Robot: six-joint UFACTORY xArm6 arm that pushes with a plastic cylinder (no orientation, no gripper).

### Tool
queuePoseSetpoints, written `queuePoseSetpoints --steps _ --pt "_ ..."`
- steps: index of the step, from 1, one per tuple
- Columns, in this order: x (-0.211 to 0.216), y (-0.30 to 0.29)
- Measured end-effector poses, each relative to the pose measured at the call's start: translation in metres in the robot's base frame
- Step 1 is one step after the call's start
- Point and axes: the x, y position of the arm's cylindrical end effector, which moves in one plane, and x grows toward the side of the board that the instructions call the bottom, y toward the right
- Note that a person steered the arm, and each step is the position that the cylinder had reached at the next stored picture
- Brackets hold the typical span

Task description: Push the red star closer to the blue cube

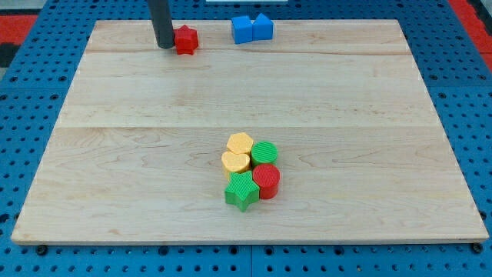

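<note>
My tip (165,46) touches the red star (185,39) on its left; the blue cube (243,30) lies to the right, in line. There is no claw, only the rod.

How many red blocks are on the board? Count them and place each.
2. The red star sits near the view's top left, just right of my tip. The red cylinder is in the cluster at the lower middle, right of the green star. None looks hidden.

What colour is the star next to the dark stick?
Red. The star shows clearly in the camera view, just right of my tip.
</note>
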Motion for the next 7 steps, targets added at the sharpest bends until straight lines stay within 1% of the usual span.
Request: queuePoseSetpoints --steps 1,3,5,6,7 --pt "-0.004 -0.004" --pt "-0.009 0.029" --pt "-0.026 0.059" --pt "-0.032 0.070" --pt "-0.031 0.067"
